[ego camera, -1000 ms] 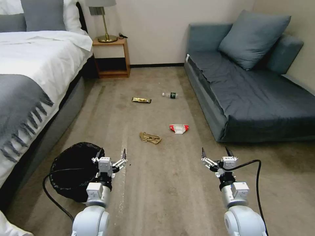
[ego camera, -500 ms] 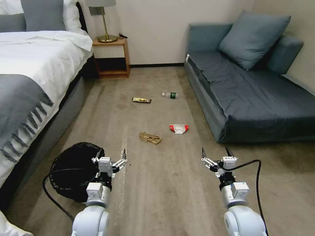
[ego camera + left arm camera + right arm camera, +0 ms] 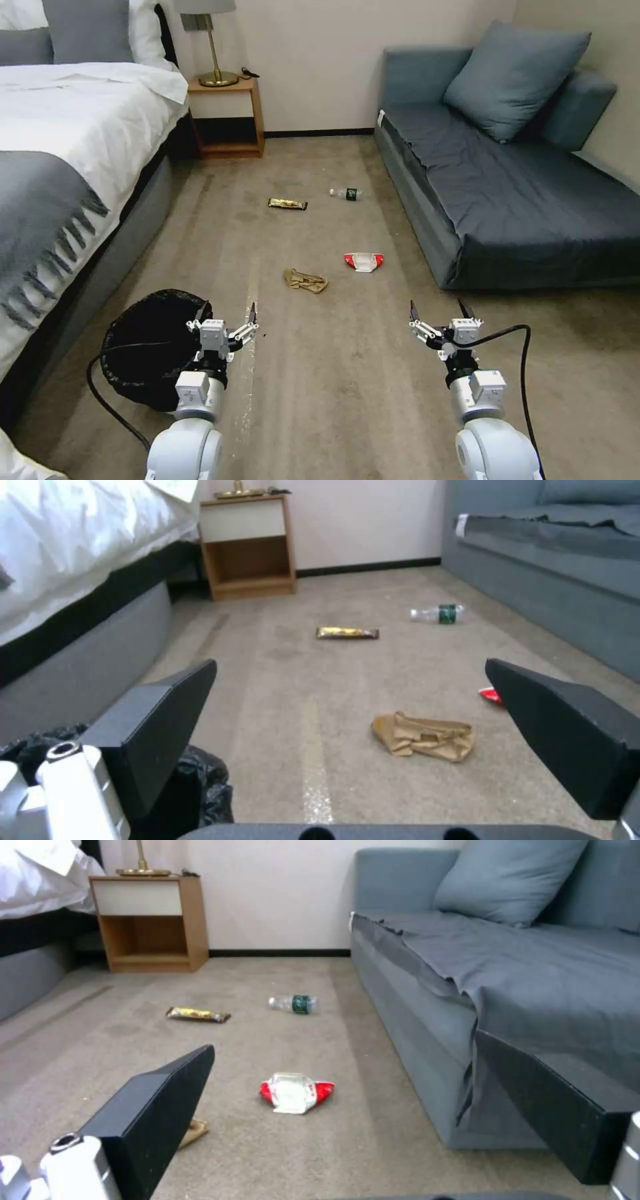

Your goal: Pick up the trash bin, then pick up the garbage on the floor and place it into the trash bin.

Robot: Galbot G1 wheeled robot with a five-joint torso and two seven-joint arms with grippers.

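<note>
Bin (image 3: 143, 347) looks light but too wide to span, so the spread left gripper (image 3: 225, 319) beside it should pinch its bag-lined rim; right gripper (image 3: 439, 313) hangs spread too

The floor (image 3: 347, 400) is matt, rough beige carpet. The bin (image 3: 143, 347) is lined with crinkly, glossy black plastic. The crumpled paper (image 3: 305, 280) looks tan and dull; the snack wrapper (image 3: 287, 204) is shiny gold foil; the bottle (image 3: 345, 193) is clear plastic. The nightstand (image 3: 227, 113) is smooth wood, the lamp (image 3: 215, 47) polished brass. The sofa (image 3: 507, 187) wears matt blue-grey cloth.
</note>
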